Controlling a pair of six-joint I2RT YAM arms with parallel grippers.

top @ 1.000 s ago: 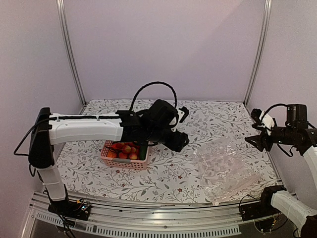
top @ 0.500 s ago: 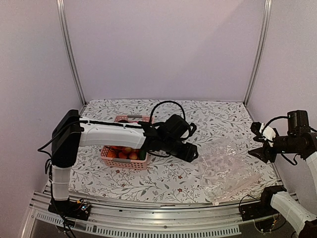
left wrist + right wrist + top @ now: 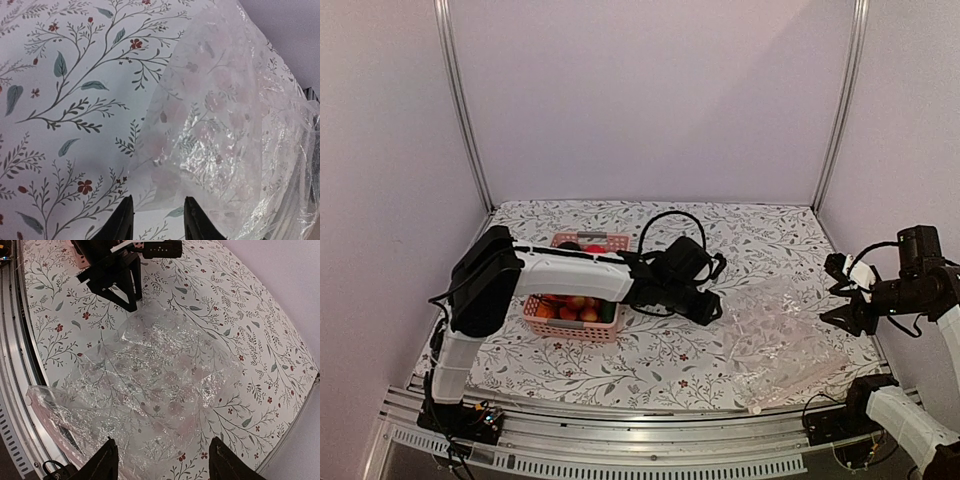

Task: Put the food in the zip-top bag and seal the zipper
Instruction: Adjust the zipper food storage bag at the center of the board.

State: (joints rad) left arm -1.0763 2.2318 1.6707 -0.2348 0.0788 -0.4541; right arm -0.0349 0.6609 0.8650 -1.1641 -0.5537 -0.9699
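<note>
The zip-top bag is thin, clear and crinkled. It lies flat on the right half of the table, and the printed cloth shows through it. Its film catches the light in many small folds. A pale straight strip, the zipper, runs along its near edge, slanting from the near middle up to the right. So the mouth faces the near rail and the bag's length goes away from you, toward the far left.

The food, small round red and orange pieces, sits in the pink lattice basket at the left.

The table has a white cloth with grey-green sprigs and small red flowers. The walls are plain lilac, with metal posts.

Your left gripper has its fingers a little apart, at the bag's left edge; I cannot tell if they touch it. Your right gripper is spread wide and empty, above the bag.
</note>
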